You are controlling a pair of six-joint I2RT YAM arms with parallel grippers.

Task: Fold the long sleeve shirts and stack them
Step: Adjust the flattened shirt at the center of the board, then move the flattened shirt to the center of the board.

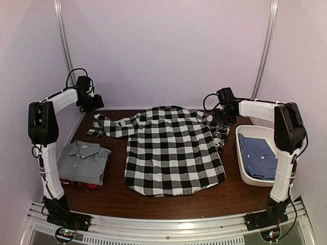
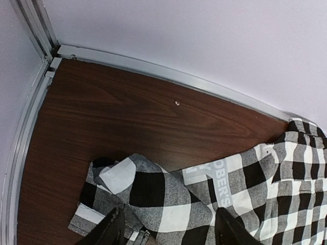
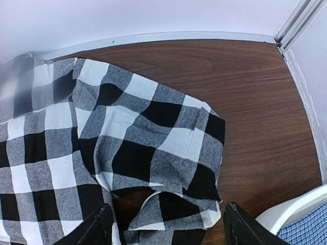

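Since we're going front to back: at the near left the grey shirt is already folded and sits on top of the red-black shirt. Over on the right, the blue fine-checked shirt lies in a white tub.

The black-and-white check shirt is spread flat across the middle of the table, hem toward the near edge and collar toward the far wall. Its left sleeve runs out to the far left with the cuff crumpled. The right sleeve is doubled over itself just beside the tub.

The left gripper hangs above that cuff, fingers spread wide with nothing in them. The right gripper is over the doubled sleeve, likewise spread and empty.

Handling-wise, I'd guess it's light, floppy cloth that'll drape and drag. So pinch at the cuff, seams or shoulder, where it's thicker.

For room, there's bare wood near the hem and behind the left sleeve. The far wall, corner rails and tub rim sit close to both arms though, and the stack takes the near left.
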